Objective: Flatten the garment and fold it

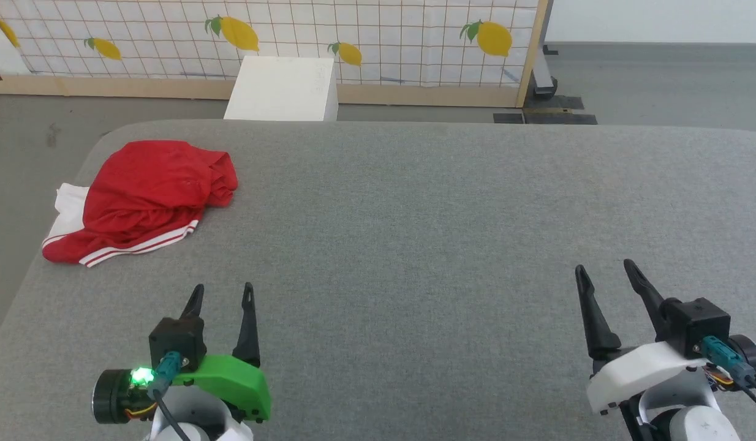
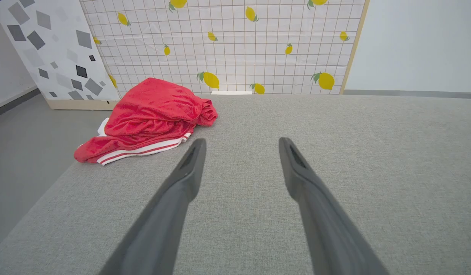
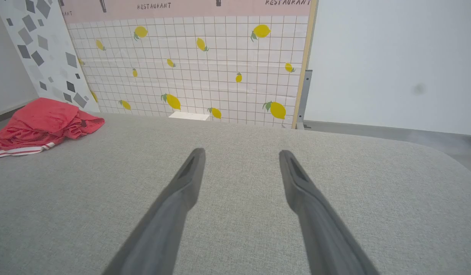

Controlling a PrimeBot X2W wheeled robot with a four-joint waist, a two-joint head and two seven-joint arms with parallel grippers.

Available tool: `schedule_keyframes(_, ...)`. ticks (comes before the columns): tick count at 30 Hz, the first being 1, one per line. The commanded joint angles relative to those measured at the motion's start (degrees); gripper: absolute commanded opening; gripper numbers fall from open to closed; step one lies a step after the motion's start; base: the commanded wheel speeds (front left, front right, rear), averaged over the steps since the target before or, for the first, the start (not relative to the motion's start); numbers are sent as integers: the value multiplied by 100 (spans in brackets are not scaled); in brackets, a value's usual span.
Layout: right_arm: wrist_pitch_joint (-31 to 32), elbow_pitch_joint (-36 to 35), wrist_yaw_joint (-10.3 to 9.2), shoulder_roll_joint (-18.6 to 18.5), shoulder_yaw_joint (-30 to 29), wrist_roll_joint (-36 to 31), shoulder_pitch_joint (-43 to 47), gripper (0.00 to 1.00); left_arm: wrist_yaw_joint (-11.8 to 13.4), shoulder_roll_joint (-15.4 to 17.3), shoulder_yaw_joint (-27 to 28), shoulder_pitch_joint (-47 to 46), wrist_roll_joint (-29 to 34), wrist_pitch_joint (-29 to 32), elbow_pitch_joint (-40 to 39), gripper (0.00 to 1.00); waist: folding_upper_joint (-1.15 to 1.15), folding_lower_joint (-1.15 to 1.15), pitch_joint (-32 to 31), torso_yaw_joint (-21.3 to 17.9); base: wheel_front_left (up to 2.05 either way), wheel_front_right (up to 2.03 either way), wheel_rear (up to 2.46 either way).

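While both arms sit low over the near side of the grey fabric-covered bench [image 1: 415,202], the red jersey [image 1: 151,193] lies crumpled in a heap at the bench's far left corner, unfolded and not flattened.

- Jersey: bunched red cloth on top. A band of red-and-white striped trim runs along its near edge, and a white part pokes out on its left side at the bench's left edge. No lettering or number is visible in this heap. It touches neither gripper.
- Left gripper [image 1: 223,286]: fingers spread apart, nothing between them, tips pointing away from the robot. It is on the same side of the bench as the jersey but well short of it, with bare bench cloth between. In the left wrist view the jersey sits ahead and to the left of the finger line.
- Right gripper [image 1: 603,265]: fingers likewise spread and empty, at the near right of the bench, well apart from the jersey. In the right wrist view the heap shows at the far left edge.
- Surroundings: a white box [image 1: 283,89] stands on the floor [image 1: 41,128] just beyond the far edge of the bench. Behind it is a lemon-print panel [image 1: 384,30] with a grid pattern, and a speckled panel [image 2: 48,46] leans to its left.
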Motion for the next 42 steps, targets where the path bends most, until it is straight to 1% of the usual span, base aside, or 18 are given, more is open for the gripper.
schedule_keyframes(1, -70, 42, -2, 4, -30, 47, -73, 100, 39, 20, -20, -121, -70, -62, 47, 100, 0, 0, 0, -1, 0, 0, 0)
schedule_keyframes(33, -450, 427, -4, 8, -188, 331, -211, 100, 107, 43, -188, -303, -300, -440, 424, 100, 0, 0, 22, -8, 0, 0, 0)
schedule_keyframes(42, -554, 565, -5, 9, -210, 338, -232, 100, 144, 60, -181, -334, -384, -544, 528, 100, 0, 0, -18, 125, 0, 0, 0)
